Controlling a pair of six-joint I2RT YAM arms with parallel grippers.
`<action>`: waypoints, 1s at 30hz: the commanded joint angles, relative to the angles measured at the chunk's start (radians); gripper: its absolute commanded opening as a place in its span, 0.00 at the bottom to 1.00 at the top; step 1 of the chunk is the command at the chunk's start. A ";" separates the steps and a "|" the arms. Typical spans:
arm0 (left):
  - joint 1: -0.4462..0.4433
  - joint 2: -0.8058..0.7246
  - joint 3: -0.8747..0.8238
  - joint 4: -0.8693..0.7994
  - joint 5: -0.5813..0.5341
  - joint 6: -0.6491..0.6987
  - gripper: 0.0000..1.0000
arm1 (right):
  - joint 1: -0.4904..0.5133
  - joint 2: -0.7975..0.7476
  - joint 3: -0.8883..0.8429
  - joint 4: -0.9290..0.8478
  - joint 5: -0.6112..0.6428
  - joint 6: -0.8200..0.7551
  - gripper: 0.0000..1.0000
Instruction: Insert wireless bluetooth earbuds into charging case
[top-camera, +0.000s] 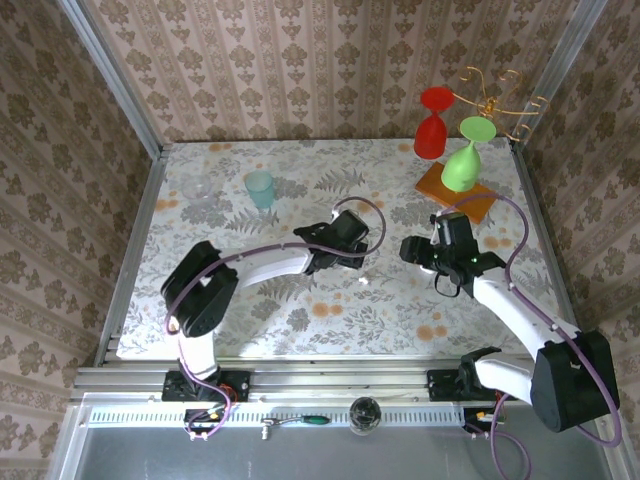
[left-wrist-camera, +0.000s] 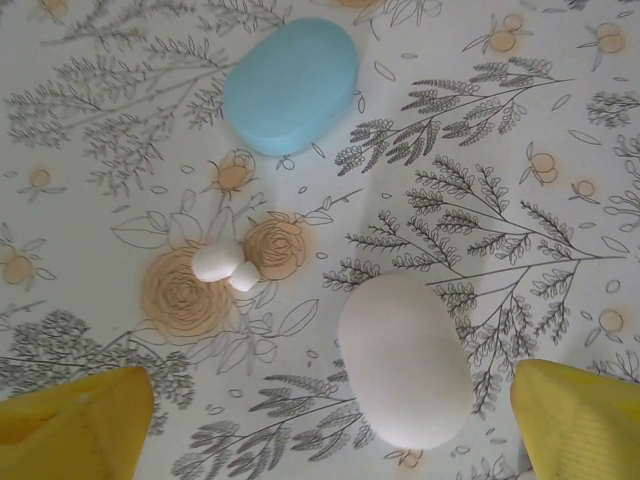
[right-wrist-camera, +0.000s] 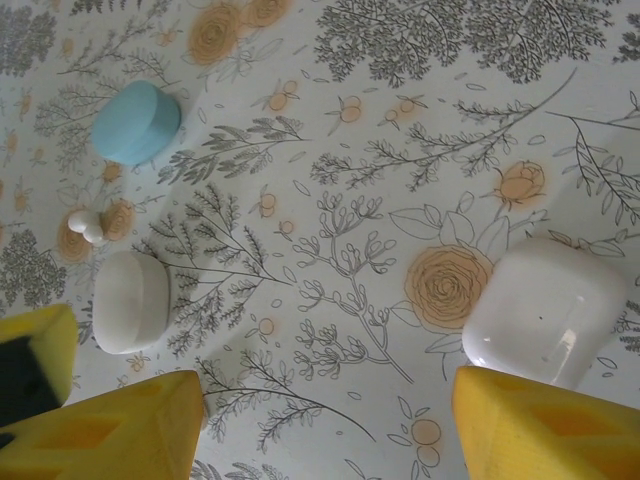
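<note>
Plainly, the left gripper (left-wrist-camera: 325, 435) stood wide open and held nothing, its yellow fingers (left-wrist-camera: 75, 430) at the two lower corners of its wrist view. Between them, touching neither, lay the matte case (left-wrist-camera: 403, 360), a shut white pebble with a chalky skin. The earbuds (left-wrist-camera: 228, 265) lay ahead of the left finger, up and to the left of that case. They were two tiny smooth white pieces touching each other, their line running roughly from finger to finger and tilted a little. Farther ahead sat the blue case (left-wrist-camera: 290, 85), rounded, satin and also shut.

The right gripper (right-wrist-camera: 330, 430) was open too, and empty. Just past its right finger lay the glossy case (right-wrist-camera: 545, 310), white with soft corners, catching the light. From that side the earbuds sat well apart, far to the left across the flower-printed table (right-wrist-camera: 360, 200).

So the left arm was the nearer one, and I judged that a pick would call for it to shift left and forward. Since its fingers closed along the line the pair lay on, a wrist turn might help single out one piece. No case looked open, so a lid would probably have to come up first.
</note>
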 joint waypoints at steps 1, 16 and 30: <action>-0.015 0.048 0.069 -0.103 -0.036 -0.095 0.92 | -0.012 -0.016 -0.027 0.004 0.002 0.005 0.68; -0.015 0.151 0.120 -0.116 0.053 -0.178 0.76 | -0.042 -0.006 -0.029 0.011 -0.042 -0.020 0.67; -0.009 0.096 0.073 -0.070 0.067 -0.037 0.38 | -0.045 -0.014 -0.018 0.013 -0.072 -0.003 0.67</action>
